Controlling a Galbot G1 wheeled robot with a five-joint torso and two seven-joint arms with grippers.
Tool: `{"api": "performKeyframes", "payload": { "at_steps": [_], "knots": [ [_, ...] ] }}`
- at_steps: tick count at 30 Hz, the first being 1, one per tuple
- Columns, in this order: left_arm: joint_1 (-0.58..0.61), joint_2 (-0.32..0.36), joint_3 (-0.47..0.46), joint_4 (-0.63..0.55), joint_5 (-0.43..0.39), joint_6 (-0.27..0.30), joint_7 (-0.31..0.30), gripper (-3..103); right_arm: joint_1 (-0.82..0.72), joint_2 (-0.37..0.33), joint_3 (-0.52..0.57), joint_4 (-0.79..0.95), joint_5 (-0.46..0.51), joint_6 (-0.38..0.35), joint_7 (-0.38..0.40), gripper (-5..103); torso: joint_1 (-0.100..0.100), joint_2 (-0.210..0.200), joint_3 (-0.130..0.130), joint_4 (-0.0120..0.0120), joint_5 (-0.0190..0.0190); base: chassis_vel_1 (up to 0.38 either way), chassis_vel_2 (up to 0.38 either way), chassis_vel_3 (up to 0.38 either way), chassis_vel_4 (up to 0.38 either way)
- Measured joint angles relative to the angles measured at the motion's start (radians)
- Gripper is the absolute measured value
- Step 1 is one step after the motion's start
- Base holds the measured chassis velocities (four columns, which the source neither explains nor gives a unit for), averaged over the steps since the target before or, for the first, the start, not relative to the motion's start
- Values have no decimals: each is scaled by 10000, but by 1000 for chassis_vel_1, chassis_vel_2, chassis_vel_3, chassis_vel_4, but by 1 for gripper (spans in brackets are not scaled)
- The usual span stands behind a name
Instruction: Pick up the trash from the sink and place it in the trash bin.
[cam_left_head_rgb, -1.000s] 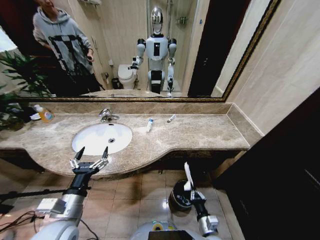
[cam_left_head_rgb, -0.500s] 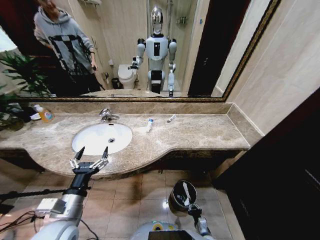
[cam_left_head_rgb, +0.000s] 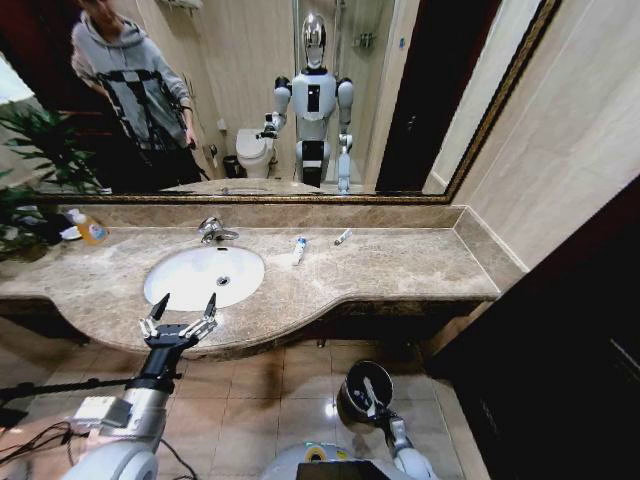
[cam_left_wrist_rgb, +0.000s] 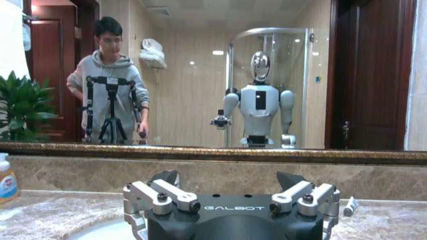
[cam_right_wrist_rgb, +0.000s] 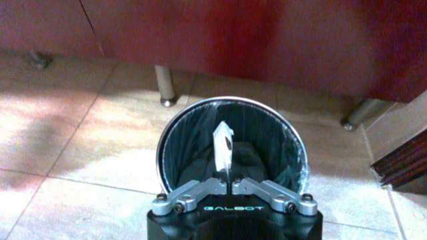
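Observation:
My right gripper (cam_left_head_rgb: 376, 402) hangs low over the floor, shut on a flat white packet (cam_left_head_rgb: 369, 388) of trash. In the right wrist view the packet (cam_right_wrist_rgb: 221, 146) stands upright from the closed fingertips (cam_right_wrist_rgb: 230, 183), inside the mouth of the black trash bin (cam_right_wrist_rgb: 175, 134). The trash bin (cam_left_head_rgb: 347, 385) stands on the tiles below the counter. A blue-labelled tube (cam_left_head_rgb: 299, 247) and a small white tube (cam_left_head_rgb: 343, 237) lie on the marble to the right of the white sink (cam_left_head_rgb: 200, 280). My left gripper (cam_left_head_rgb: 180, 315) is held open at the counter's front edge, before the basin.
A chrome faucet (cam_left_head_rgb: 213, 230) stands behind the basin, and an amber soap bottle (cam_left_head_rgb: 90, 230) at the far left by a plant (cam_left_head_rgb: 35, 150). A mirror backs the counter. A dark wall (cam_left_head_rgb: 560, 340) closes the right side. Cabinet legs (cam_right_wrist_rgb: 165, 86) stand behind the bin.
My right gripper has come down with the white packet, from above the bin to its mouth. The left arm has not moved.

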Motion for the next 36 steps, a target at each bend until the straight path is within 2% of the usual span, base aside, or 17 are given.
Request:
{"api": "performKeyframes", "payload": {
  "at_steps": [4,12,13,15,17,18,20,22,27,30,31,33,35,36],
  "knots": [
    [0,0,0,0,0,0,0,100,914,95,8,-1220,-535,-122,-3,0,0,0,0,0,0,0,0,0,0],
    [0,0,0,0,0,0,0,100,1753,139,45,-2521,-960,-369,-31,0,0,0,-1,0,-1,0,0,0,0],
    [0,0,0,0,0,0,0,100,1877,157,60,-2807,-994,-377,-69,4,0,0,0,0,0,0,0,0,0],
    [0,0,0,0,0,0,0,100,1952,167,70,-2988,-1006,-387,-95,4,0,0,0,0,0,0,0,0,0],
    [0,0,0,0,0,0,0,100,2020,184,76,-3144,-1014,-396,-105,16,0,0,0,0,-1,0,0,0,0],
    [0,0,0,0,0,0,0,100,2020,184,76,-3144,-1014,-396,-105,16,0,0,0,0,-1,0,0,0,0],
    [0,0,0,0,0,0,0,100,2058,197,73,-3187,-1026,-416,-110,27,-1,0,0,0,-1,0,0,0,0],
    [0,0,0,0,0,0,0,100,2069,203,71,-3191,-1028,-421,-110,27,-1,0,-1,0,-1,0,0,0,0],
    [0,0,0,0,0,0,0,100,2011,226,70,-3109,-1029,-422,-111,54,-1,0,-1,0,0,0,0,0,0],
    [0,0,0,0,0,0,0,100,1952,220,70,-3048,-1029,-416,-111,59,-1,0,-1,0,0,0,0,0,0],
    [0,0,0,0,0,0,0,100,1905,210,75,-2975,-1027,-412,-109,70,-1,0,-1,0,0,0,0,0,0],
    [0,0,0,-1,0,0,0,100,1861,201,81,-2899,-1017,-409,-104,70,0,0,-1,0,0,0,0,0,0],
    [0,0,0,0,0,0,0,100,1720,179,93,-2651,-979,-426,-96,81,0,1,-1,0,-1,0,0,0,0],
    [0,0,0,0,0,0,0,100,1684,172,94,-2578,-975,-438,-96,81,0,1,-1,0,0,0,0,0,0]
  ]
}}
